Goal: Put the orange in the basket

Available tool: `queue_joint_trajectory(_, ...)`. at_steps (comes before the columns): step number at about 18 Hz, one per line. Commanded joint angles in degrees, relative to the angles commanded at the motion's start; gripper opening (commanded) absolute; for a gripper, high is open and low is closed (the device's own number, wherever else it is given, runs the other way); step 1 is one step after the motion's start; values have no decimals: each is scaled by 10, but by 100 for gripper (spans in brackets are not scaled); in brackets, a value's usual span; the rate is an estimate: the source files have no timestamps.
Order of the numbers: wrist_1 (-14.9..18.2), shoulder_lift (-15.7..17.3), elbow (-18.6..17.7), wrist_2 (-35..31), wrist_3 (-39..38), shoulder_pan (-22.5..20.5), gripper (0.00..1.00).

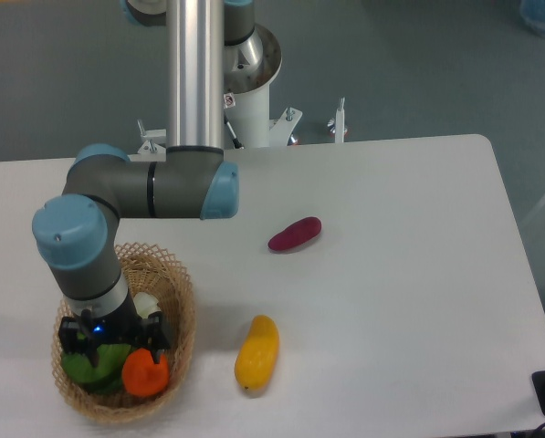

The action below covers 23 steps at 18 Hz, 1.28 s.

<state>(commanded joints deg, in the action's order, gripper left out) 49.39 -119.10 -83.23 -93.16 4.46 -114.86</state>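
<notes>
A fixed camera looks down on a white table (pixel 391 274) with a grey and pale-blue robot arm (pixel 144 190) reaching over its near left corner. There sits an oval, shallow woven wicker basket (pixel 183 315) in tan straw colour. The round, bright orange fruit (pixel 145 372) lies inside the basket, toward its near right side, resting on the bottom. Just left of it, also in the basket, is a green leafy-looking item (pixel 94 367), and a small whitish item (pixel 147 305) shows at the far side, partly hidden by the arm. The black two-finger gripper (pixel 114 339) hangs above the basket's middle, pointing down. Its jaws stand apart and hold nothing; the orange sits beside its right fingertip, and whether they touch cannot be told. Outside the basket, an elongated yellow-orange fruit (pixel 256 352) lies on the table to the right of it. Farther back and right lies a dark reddish-purple oblong vegetable (pixel 295 234).
</notes>
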Motion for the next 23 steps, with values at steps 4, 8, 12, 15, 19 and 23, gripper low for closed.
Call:
queue_joint_trajectory(4, 33, 39, -3, 3, 55, -55, 100)
queue_joint_trajectory(8, 69, 72, -4, 6, 164, -105, 100)
queue_joint_trajectory(12, 85, 89, -4, 7, 260, -149, 100)
queue_joint_trajectory(15, 142, 105, 3, 30, 336, -177, 100)
queue_joint_trajectory(19, 185, 113, 5, 45, 401, -201, 100)
queue_joint_trajectory(23, 216, 128, 6, 54, 416, -213, 100)
